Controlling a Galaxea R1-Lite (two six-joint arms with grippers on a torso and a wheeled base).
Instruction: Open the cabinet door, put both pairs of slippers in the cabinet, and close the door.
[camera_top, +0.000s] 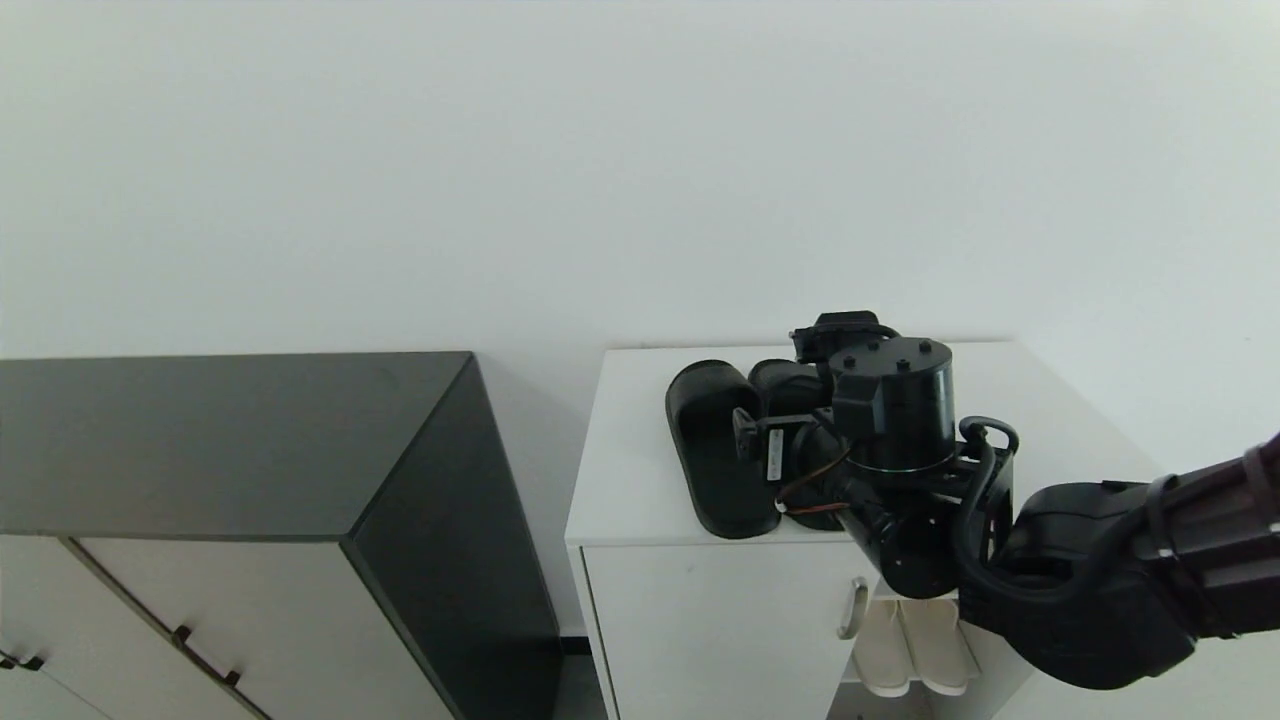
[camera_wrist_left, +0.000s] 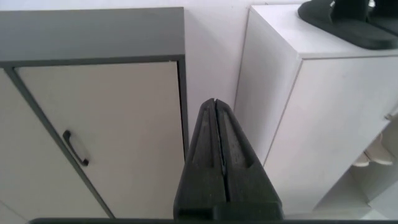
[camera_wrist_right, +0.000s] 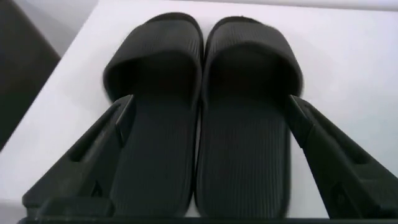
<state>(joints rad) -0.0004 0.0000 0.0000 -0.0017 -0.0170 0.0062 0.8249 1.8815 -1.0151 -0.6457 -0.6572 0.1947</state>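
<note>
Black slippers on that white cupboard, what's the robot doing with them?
The right gripper is open, with one finger on each side of the black slippers, which lie side by side on top of the white cabinet. It has not closed on them yet. A pair of white slippers sits inside the open cabinet below. The left gripper is shut and empty, in front of the cabinets.

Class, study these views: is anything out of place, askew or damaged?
Only the black slippers: they lie atop the white cabinet, not inside with the white slippers. Nothing looks askew or damaged.
</note>
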